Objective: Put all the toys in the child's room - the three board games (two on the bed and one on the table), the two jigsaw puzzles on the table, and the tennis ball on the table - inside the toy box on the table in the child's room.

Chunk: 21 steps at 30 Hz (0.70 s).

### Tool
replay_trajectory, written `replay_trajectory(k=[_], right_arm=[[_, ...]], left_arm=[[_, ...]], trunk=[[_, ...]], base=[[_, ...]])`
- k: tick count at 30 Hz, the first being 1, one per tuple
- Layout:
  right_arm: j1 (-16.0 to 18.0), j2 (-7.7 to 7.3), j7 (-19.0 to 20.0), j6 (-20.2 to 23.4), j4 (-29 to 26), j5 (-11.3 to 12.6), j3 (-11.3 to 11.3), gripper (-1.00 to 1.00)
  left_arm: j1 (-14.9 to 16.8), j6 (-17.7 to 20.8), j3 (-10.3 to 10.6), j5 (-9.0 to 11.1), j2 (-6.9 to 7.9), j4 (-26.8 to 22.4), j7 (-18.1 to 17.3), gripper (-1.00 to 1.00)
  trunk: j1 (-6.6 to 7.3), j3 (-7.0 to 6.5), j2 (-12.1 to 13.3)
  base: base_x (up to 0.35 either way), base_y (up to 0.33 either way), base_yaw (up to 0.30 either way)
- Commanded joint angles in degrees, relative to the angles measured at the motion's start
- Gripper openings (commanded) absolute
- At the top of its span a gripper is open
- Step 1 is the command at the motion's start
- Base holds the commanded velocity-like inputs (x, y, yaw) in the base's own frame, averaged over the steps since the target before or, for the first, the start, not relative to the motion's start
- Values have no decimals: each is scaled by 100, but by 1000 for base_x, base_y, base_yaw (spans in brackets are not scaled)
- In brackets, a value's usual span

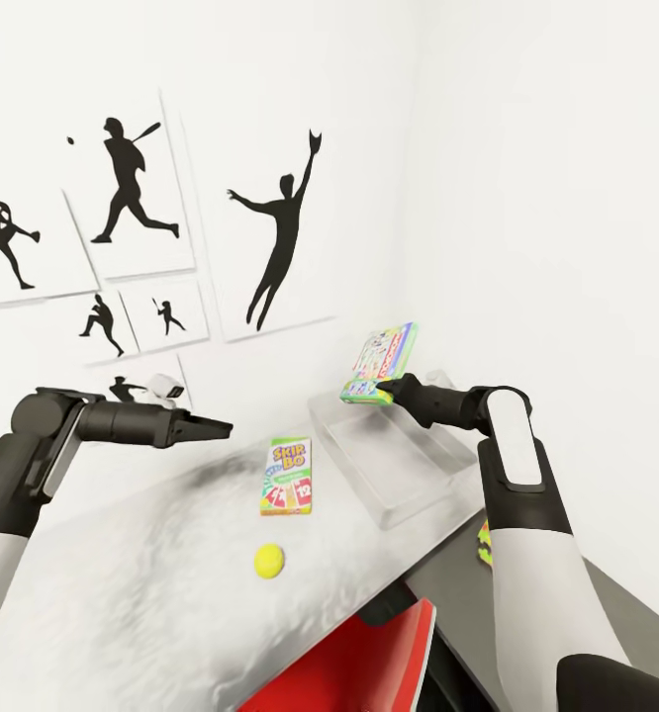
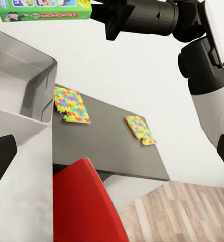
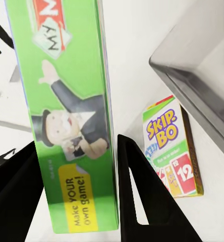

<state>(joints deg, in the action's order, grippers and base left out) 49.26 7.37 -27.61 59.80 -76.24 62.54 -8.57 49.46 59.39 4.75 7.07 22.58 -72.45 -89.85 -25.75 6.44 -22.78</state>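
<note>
My right gripper (image 1: 387, 388) is shut on a green Monopoly board game (image 1: 381, 358), which stands on edge in the air over the far end of the toy box (image 1: 409, 494), a shallow pale grey tray on the table (image 1: 112, 603). A Skip-Bo board game (image 1: 286, 476) lies flat on the pale top just left of the tray. The yellow tennis ball (image 1: 268, 561) rests nearer to me. Two jigsaw puzzles (image 2: 71, 104) (image 2: 140, 129) lie on the dark grey desk top (image 2: 112, 151). My left gripper (image 1: 216, 428) hovers open above the table, left of the Skip-Bo box.
A red chair (image 1: 354, 663) is pushed in at the table's near edge, between the two tops. White walls close off the back and right, the back one hung with black sports silhouettes (image 1: 132, 183). Wood-plank floor (image 2: 182, 212) lies beyond the dark desk.
</note>
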Motion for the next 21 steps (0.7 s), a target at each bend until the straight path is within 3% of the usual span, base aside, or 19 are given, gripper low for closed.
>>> replay_trajectory(k=[1,21], right_arm=[[7,4,-60,20,-4,66,-13,-100],[-3,4,-60,20,-58,67,-16,-100]], left_arm=[[5,61,17,13,8,8,-15,100],[-14,61,26,6,10,45,-15,100]], trunk=[[-4,23,-14],[-4,57,-14]], base=[[0,0,0],[0,0,0]])
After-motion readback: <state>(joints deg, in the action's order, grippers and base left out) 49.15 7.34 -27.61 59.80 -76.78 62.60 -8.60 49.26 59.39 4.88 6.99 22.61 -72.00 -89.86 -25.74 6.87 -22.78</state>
